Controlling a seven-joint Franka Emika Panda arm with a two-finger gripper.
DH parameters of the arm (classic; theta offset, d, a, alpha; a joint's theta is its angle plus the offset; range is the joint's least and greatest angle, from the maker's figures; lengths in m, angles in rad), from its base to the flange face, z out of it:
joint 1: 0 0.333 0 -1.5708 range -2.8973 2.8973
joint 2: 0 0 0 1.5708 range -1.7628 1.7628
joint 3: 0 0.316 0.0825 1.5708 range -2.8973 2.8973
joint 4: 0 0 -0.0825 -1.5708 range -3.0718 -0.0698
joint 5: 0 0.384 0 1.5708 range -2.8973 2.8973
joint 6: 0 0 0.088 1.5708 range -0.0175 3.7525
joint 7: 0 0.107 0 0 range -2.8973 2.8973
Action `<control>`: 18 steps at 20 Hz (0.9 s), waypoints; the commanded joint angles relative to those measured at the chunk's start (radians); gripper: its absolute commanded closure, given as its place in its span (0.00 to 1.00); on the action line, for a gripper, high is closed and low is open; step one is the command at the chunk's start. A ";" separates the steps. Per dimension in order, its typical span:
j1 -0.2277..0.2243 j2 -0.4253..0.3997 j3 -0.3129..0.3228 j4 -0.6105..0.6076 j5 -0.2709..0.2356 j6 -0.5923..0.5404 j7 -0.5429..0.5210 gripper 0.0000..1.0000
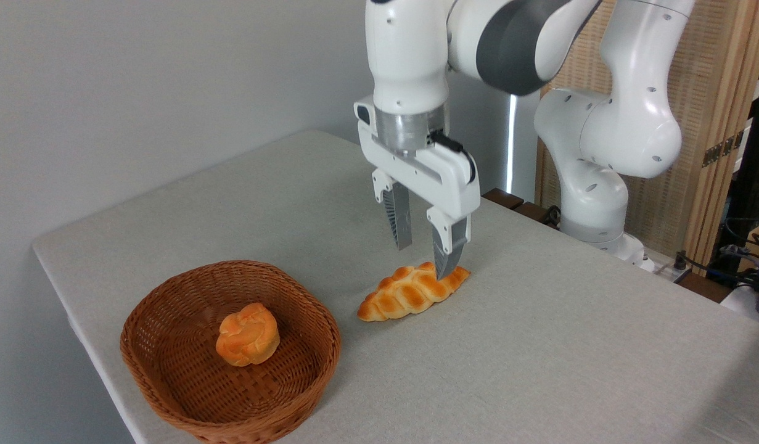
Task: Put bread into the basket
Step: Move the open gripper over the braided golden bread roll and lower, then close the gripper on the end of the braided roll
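So here's what we've got: the bread (414, 291), a braided golden-orange loaf with pointed ends, is lying flat on the table (539, 357) just right of the frame's centre, angled so one tip points lower left and the other upper right. It's outside the basket (169, 382), which sits in the lower left of the frame near the table's front corner. There's a clear strip of grey cloth between the loaf's lower-left tip and the wicker rim, so the two are near but not touching.

Inside the basket we can see a small round orange bun (248, 333) resting on the woven bottom, roughly in the middle.

The gripper (423, 263) hangs right above the upper-right half of the loaf, fingers pointing down. Its jaws are spread apart with an obvious gap and nothing between them. The nearer finger's tip overlaps the bread's upper-right end in this view; we can't tell whether it actually touches the crust or is just in front of it. The farther finger sits behind the loaf, its tip above the table.

The white arm (410, 55) comes down from the top of the frame, with its base at the right edge of the table.
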 commanded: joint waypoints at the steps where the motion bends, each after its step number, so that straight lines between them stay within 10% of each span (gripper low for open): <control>1: -0.025 0.008 0.014 -0.053 0.018 0.066 0.014 0.00; 6: -0.027 0.016 0.014 -0.068 0.080 0.072 0.037 0.00; 18: -0.039 0.016 0.014 -0.070 0.035 0.119 0.029 0.00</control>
